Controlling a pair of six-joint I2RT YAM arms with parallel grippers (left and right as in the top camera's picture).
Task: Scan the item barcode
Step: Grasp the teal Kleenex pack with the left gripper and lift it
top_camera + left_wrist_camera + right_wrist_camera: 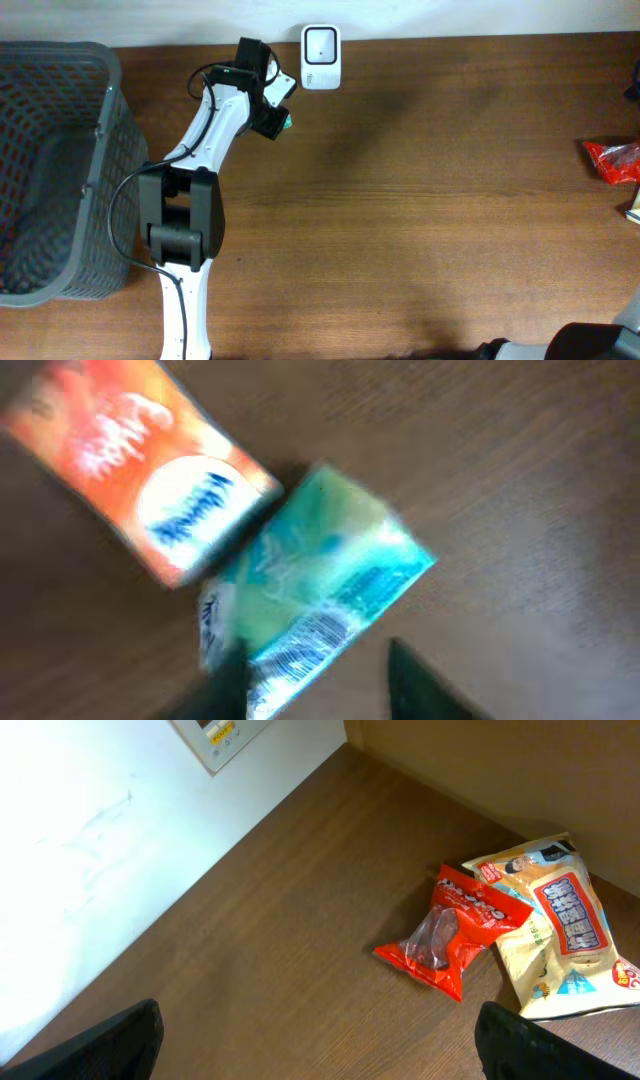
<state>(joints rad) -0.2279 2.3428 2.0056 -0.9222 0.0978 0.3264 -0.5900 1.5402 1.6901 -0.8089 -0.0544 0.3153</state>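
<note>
Left claw (315,652), its dark fingers (420,685) apart, straddles the barcode end of the teal packet (320,570); one finger overlaps the packet's edge, the other stands clear of it. Packet's long axis runs diagonally away from the claw, with the barcode (300,645) nearest. An orange packet (140,460) touches its far side. Overhead, the teal packet sits near the desk's (420,220) far edge, just beside the white scanner (321,44). Bare wood opens rightward; a basket (100,150) bounds the left. Right claw (320,1040) gapes, holding nothing.
</note>
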